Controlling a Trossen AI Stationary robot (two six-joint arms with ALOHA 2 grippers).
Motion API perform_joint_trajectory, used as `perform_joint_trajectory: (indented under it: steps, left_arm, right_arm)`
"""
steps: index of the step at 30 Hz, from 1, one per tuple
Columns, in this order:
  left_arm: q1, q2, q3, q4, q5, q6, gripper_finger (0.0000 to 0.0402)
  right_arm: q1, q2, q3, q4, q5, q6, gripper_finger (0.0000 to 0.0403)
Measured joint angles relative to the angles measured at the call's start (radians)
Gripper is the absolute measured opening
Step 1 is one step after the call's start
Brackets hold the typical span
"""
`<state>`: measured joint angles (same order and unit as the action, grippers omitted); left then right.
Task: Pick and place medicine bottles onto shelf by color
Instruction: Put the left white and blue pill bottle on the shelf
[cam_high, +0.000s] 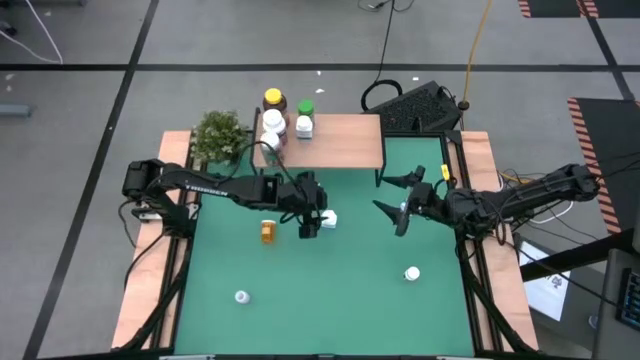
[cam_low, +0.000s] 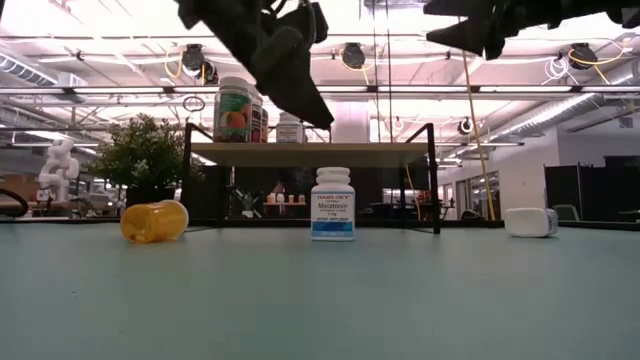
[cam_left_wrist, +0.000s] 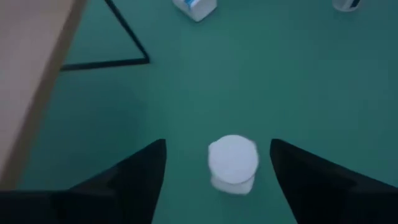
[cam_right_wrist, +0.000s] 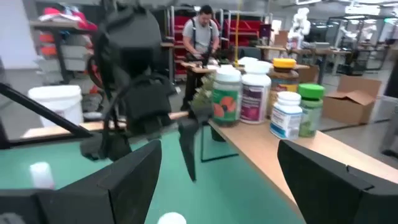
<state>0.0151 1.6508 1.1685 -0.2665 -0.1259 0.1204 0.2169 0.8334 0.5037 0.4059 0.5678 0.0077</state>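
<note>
Bottle (cam_left_wrist: 232, 163): white, blue label, upright on the bench (cam_high: 340, 290) at frame centre, in front of the shelf (cam_high: 340, 140).
Handling: likely light, rigid, smooth plastic; tips easily.
Hold: across the body, below the cap.
Left hand (cam_high: 313, 222): spread, above the bottle, not touching.
Right hand (cam_high: 397, 200): spread, empty, right of centre.
</note>
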Motion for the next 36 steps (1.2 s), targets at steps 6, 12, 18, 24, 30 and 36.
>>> perform_joint_trajectory:
  steps: [6,12,18,24,30,36]
  left_arm:
    - [0.000,0.000,-0.069,0.107,0.052,-0.011,0.0309]
    - [0.004,0.046,-0.045,0.104,0.107,-0.028,0.0310]
    - [0.004,0.173,0.099,-0.075,0.124,0.012,0.0310]
    - [0.024,0.245,0.176,-0.175,0.118,0.028,0.0310]
    - [0.039,0.258,0.196,-0.194,0.123,0.043,0.0310]
    - [0.052,0.250,0.196,-0.193,0.124,0.047,0.0290]
  right_arm:
    - [-0.002,-0.010,0.000,0.038,-0.026,-0.028,0.0318]
    - [-0.014,-0.010,0.000,0.040,-0.023,-0.041,0.0318]
    - [-0.014,-0.019,0.000,0.038,-0.023,-0.046,0.0318]
    - [-0.014,-0.022,0.000,0.023,-0.023,-0.046,0.0318]
    - [-0.013,-0.028,0.000,0.001,-0.024,-0.039,0.0318]
    - [-0.013,-0.028,0.000,0.001,-0.027,-0.039,0.0318]
